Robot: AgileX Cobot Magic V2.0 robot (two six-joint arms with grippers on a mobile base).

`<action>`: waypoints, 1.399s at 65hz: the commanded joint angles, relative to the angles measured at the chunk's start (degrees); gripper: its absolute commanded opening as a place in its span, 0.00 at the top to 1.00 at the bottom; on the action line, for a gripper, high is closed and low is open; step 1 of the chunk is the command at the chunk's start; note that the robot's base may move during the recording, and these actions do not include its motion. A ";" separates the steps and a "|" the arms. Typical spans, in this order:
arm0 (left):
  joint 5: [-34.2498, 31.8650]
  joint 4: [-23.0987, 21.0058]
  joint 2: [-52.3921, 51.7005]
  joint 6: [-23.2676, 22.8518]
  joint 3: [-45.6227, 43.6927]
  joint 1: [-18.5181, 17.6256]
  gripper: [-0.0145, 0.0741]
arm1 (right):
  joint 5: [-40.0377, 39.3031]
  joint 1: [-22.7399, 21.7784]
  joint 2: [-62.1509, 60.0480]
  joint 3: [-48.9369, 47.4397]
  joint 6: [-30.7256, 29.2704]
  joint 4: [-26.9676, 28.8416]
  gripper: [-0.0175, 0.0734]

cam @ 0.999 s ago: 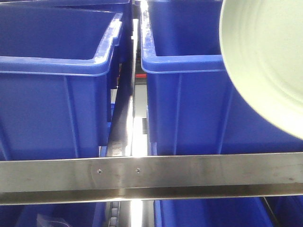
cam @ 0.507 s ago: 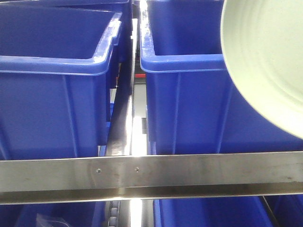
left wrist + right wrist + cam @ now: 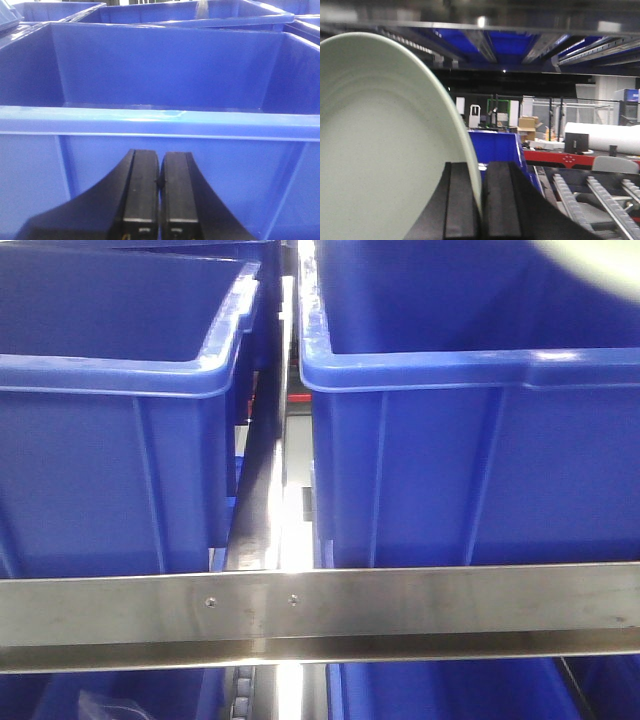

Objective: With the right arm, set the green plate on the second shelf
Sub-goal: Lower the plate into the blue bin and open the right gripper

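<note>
In the right wrist view my right gripper (image 3: 481, 192) is shut on the rim of the pale mint-green plate (image 3: 380, 150). The plate stands on edge and fills the left half of that view. In the front view only a pale sliver of the plate (image 3: 590, 260) shows at the top right edge, above the right blue bin (image 3: 470, 450). My left gripper (image 3: 159, 182) is shut and empty, just in front of the near wall of a blue bin (image 3: 160, 125).
Two blue bins, the left one (image 3: 110, 440) beside the right, stand on the shelf behind a steel rail (image 3: 320, 615). More blue bins show below the rail. Roller tracks (image 3: 600, 200) and an upper shelf frame (image 3: 485, 30) appear in the right wrist view.
The plate has risen out of the front view: it covered the upper right before, and now only a sliver remains at the top edge. The bins and the rail have not moved.
</note>
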 commanded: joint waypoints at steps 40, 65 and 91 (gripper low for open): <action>-4.93 0.03 -0.79 -0.08 2.40 -0.45 0.69 | -33.07 -0.33 56.81 -21.18 -0.13 20.79 0.63; -4.93 0.03 -0.79 -0.08 2.40 -0.45 0.69 | -27.74 -0.33 57.94 -24.44 -0.13 20.10 0.46; -4.93 0.03 -0.79 -0.08 2.40 -0.45 0.69 | -21.09 -0.33 46.70 -24.44 -0.30 8.85 0.46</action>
